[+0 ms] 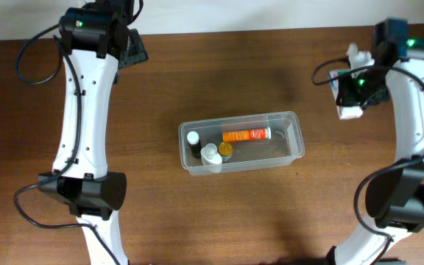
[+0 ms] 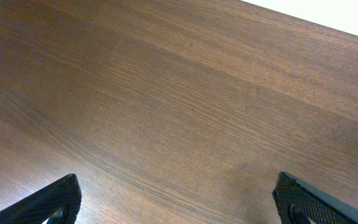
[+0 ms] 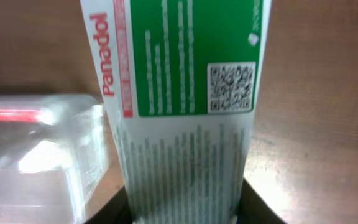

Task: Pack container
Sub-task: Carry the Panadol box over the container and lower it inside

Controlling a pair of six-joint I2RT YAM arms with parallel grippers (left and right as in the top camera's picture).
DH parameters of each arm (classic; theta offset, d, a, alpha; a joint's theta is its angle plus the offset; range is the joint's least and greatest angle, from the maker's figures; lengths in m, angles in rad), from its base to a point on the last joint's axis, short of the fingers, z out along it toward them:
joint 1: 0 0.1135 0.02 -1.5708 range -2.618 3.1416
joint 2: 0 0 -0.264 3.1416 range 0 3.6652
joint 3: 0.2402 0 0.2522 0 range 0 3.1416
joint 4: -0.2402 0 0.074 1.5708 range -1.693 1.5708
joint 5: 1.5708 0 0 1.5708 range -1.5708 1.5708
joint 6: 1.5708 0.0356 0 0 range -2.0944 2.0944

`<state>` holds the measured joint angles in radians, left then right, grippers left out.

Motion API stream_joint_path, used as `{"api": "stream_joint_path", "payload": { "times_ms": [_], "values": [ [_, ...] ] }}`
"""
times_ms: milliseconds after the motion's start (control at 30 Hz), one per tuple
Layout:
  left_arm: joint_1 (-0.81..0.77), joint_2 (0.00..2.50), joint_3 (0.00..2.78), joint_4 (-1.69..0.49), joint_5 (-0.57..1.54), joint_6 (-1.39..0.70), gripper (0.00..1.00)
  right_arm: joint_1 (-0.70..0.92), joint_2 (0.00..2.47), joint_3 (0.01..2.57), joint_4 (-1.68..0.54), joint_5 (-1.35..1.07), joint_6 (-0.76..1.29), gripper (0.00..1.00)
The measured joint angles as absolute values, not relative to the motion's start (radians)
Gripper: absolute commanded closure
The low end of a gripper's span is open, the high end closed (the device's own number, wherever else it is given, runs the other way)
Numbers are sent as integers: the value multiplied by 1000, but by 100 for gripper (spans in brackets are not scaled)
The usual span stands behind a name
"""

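The clear plastic container [image 1: 294,124] sits mid-table and holds an orange tube [image 1: 246,135], two small white-capped bottles [image 1: 193,138] [image 1: 210,154] and a small gold-lidded jar [image 1: 226,149]. Its corner shows blurred in the right wrist view [image 3: 73,124]. My right gripper [image 1: 350,99] is at the far right, above the table, shut on a white and green Panadol box [image 3: 179,93] that fills its wrist view; the box also shows from overhead [image 1: 347,112]. My left gripper [image 2: 178,202] is open and empty over bare wood at the far left back [image 1: 127,46].
The brown wooden table [image 1: 271,213] carries nothing else that I can see. Its back edge meets a white wall [image 1: 234,11]. Black cables loop from both arms near the left [image 1: 32,59] and right [image 1: 322,73] sides.
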<state>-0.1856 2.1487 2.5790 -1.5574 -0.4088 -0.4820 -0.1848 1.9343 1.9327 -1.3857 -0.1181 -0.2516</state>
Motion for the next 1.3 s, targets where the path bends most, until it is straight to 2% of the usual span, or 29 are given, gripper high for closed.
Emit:
{"api": "stream_joint_path", "payload": {
  "times_ms": [167,600,867,1000,1300],
  "values": [
    [-186,2149,2579,-1558,-409,-482,0,-100,1913,2020,-1493,-199,-388,68],
    [-186,2149,2579,-1558,-409,-482,1,209,1912,2012,-1591,-276,-826,68],
    [-186,2149,2579,-1557,-409,-482,1,225,1914,1837,-1504,-262,-1020,67],
    [-186,2149,2579,-1558,-409,-482,1,224,1914,1768,-1420,-243,-1044,63],
    [-186,2149,2579,-1558,-409,-482,1,224,1914,1757,-1406,-181,-1069,56]
  ]
}}
